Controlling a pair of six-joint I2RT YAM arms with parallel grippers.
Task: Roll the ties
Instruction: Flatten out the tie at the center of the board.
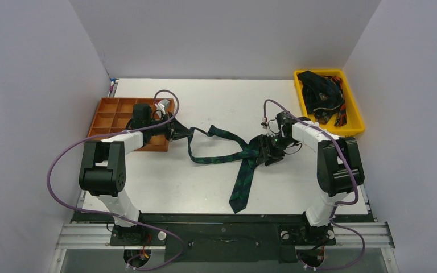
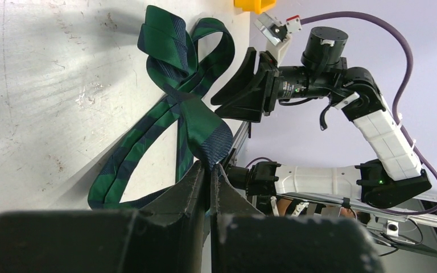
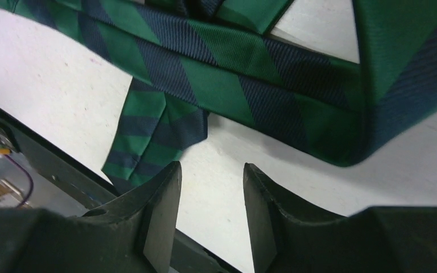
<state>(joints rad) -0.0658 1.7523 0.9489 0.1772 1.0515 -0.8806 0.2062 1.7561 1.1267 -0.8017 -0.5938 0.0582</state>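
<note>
Clamps left gripper [image 1: 173, 132] at 9 o'clock on a looped part of the single green-navy striped tie [image 1: 244, 176] sprawled mid-table, hovers right gripper [image 1: 267, 152] over it at 3 o'clock, jaws parted and empty, both elbows bent.

A scuffed white flat tabletop [image 1: 216, 102] lies under your right gripper [image 3: 209, 170]. Beyond it rise plain pale grey walls [image 1: 222, 34], evenly lit.

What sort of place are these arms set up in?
Probably a lab test cell: plain white walls enclose a white tabletop holding a green-navy striped necktie, a yellow plastic bin of ties and an orange compartmented tray.
</note>
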